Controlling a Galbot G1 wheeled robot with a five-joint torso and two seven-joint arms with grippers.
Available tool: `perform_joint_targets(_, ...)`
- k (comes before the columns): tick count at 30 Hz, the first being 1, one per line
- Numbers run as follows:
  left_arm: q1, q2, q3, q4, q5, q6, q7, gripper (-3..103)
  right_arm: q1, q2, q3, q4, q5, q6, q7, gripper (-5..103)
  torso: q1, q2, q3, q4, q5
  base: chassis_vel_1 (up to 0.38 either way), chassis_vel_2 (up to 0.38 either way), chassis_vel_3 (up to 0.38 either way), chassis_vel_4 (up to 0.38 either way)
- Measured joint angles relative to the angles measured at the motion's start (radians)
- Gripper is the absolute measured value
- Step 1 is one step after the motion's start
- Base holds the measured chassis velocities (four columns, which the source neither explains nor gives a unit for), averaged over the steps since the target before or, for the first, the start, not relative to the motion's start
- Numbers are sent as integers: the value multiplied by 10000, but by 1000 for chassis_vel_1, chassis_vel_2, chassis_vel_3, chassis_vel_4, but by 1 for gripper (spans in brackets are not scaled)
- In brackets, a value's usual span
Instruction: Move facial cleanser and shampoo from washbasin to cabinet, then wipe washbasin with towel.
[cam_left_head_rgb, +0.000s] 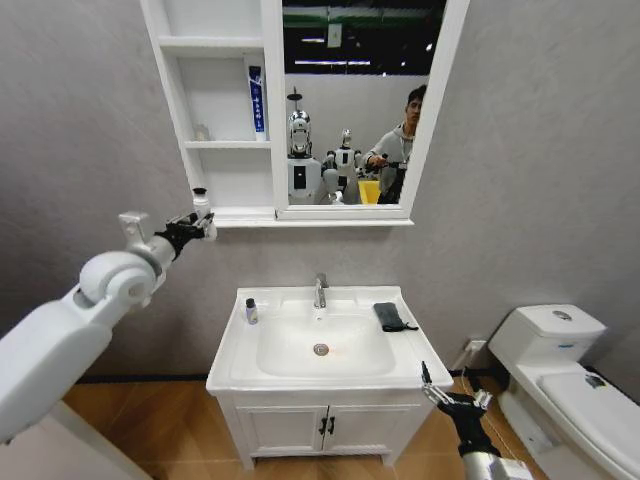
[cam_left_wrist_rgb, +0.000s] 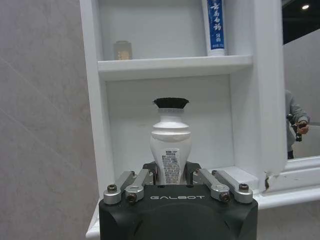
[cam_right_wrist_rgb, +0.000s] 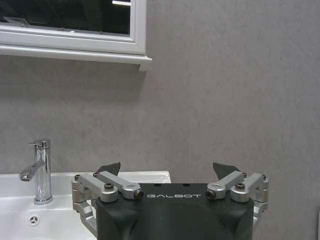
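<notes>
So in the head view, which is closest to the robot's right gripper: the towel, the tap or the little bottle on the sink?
From the right gripper:
1. Towel, on the washbasin's right rim.
2. Tap, at the middle back.
3. Small bottle, on the far left rim.

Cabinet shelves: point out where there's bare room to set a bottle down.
On the cabinet, the lowest niche is bare behind the white bottle that the left end effector holds at its front edge. The middle shelf has free room between the small jar at its left and the blue-lettered tube at its right. The top niche looks bare.
</notes>
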Motion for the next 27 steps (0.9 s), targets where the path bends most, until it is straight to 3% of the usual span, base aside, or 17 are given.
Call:
perform_joint_targets(4, -1070, -588, 715, 1064, 0, 169, -170, 29, 12, -22, 56, -37, 68, -9, -14, 100, 1, 0, 1, 1, 3, 0, 0, 0, 0)
perform_joint_targets(6, -1907, -1292, 1259, 2087, 68, 235, -277, 29, 7, -15, 105, -102, 121, -7, -13, 100, 1, -1, 2, 1, -1, 0, 0, 0, 0)
perform_joint_targets(7, -1907, -1292, 1259, 2087, 68, 235, -277, 29, 7, -15, 105, -102, 121, -7, -13, 100, 1, -1, 2, 1, -1, 0, 0, 0, 0)
perform_joint_targets(9, -2606, -2278, 1502, 3156, 286, 182, -366, 29, -4, 12, 129, -146, 676, 5, -32, 100, 1, 0, 1, -3, 5, 0, 0, 0, 0)
perform_joint_targets(10, -2606, -2278, 1502, 3156, 286, 182, -366, 29, -4, 12, 129, -146, 676, 5, -32, 100, 1, 0, 1, -3, 5, 0, 0, 0, 0)
perform_joint_targets(12, -2926, -2887, 1600, 3917, 619, 89, -390, 29, 20, 33, 179, -206, 1128, -51, -16, 100, 1, -1, 2, -5, 4, 0, 0, 0, 0)
perform_joint_targets(15, -3128, -3270, 1640, 4544, 904, 48, -394, 29, 41, 28, 301, -299, 1210, -49, -32, 100, 2, -1, 1, -5, 6, 0, 0, 0, 0)
perform_joint_targets(16, -3235, -3577, 1645, 5368, 1450, 17, -389, 29, 54, -15, 470, -371, 1294, -47, -56, 100, 2, -1, 1, 1, 0, 0, 0, 0, 0)
perform_joint_targets(27, -3034, -3725, 1342, 5997, 1825, -200, -135, 29, 87, -33, 492, -433, 1255, -42, -71, 100, 1, 0, -1, 1, 2, 0, 0, 0, 0)
